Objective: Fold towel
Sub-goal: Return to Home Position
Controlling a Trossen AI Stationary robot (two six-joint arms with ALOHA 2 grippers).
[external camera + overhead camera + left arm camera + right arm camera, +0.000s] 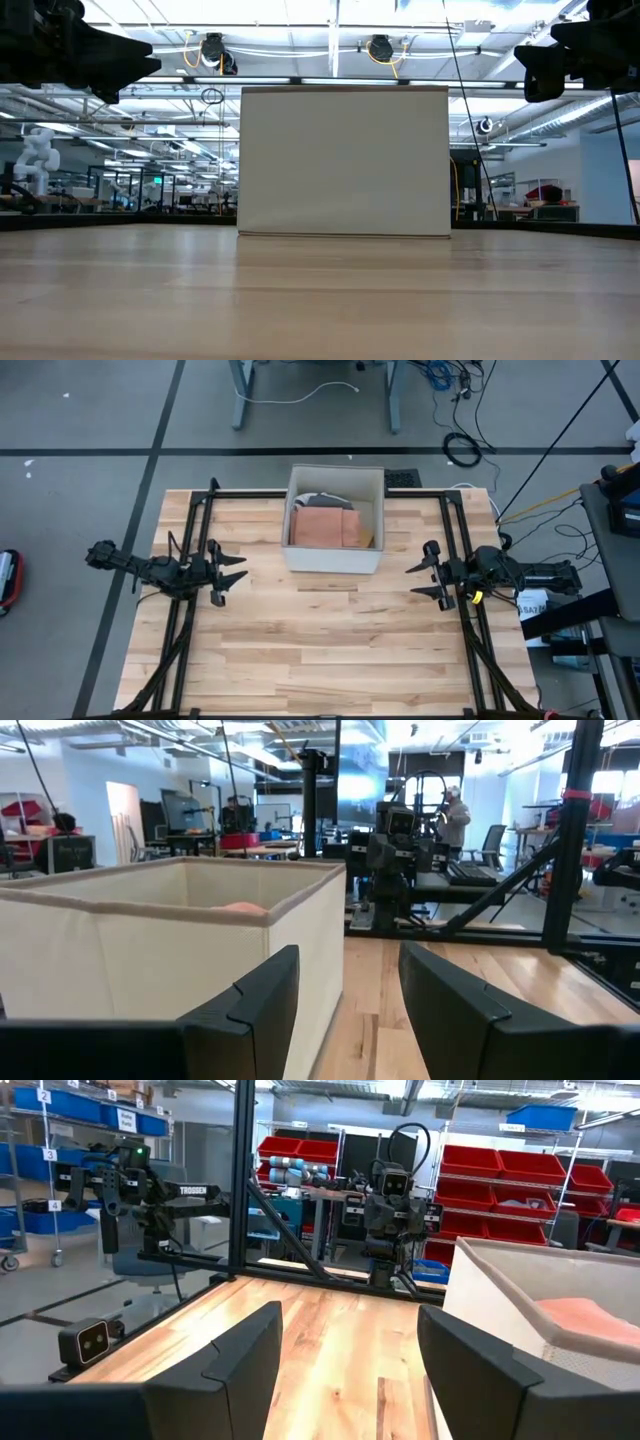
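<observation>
A folded pink-orange towel (330, 526) lies inside a white fabric box (334, 557) at the table's far middle, on top of a dark striped cloth (320, 501). In the right wrist view the towel (585, 1318) shows over the box rim. My left gripper (238, 569) hovers open at the table's left, level, pointing toward the box. My right gripper (418, 579) hovers open at the table's right, pointing toward the box. Nothing sits between either pair of fingers (262, 1005), (245, 1357).
The box (344, 163) stands upright on the wooden table (320, 650), between the two arms. A black frame (330, 493) runs along the table's far edge and down both sides. Bare wood lies in front of the box toward the near edge.
</observation>
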